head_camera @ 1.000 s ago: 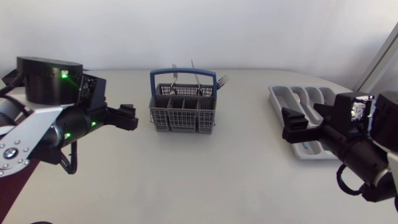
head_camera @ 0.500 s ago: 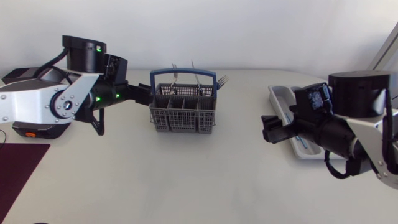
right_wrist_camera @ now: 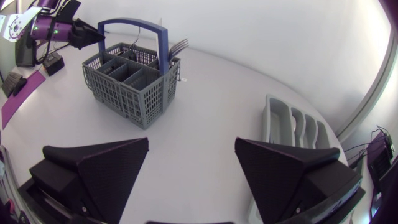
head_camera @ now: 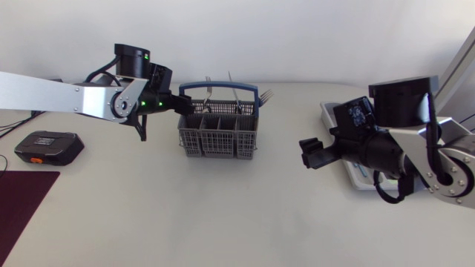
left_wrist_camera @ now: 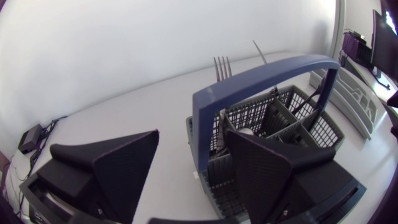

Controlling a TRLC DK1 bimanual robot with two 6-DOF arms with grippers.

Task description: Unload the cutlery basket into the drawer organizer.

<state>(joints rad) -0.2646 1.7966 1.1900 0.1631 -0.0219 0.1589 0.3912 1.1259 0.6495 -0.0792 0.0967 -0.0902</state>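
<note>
Left wrist view alone shows left gripper (left_wrist_camera: 193, 134) wide open, empty, basket (left_wrist_camera: 326, 130) just ahead. Right gripper (right_wrist_camera: 191, 141) open, empty.

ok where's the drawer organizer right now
The drawer organizer lies at the head view's right side, mostly hidden by my right arm, beside the right end effector and apart from the cutlery basket.
</note>
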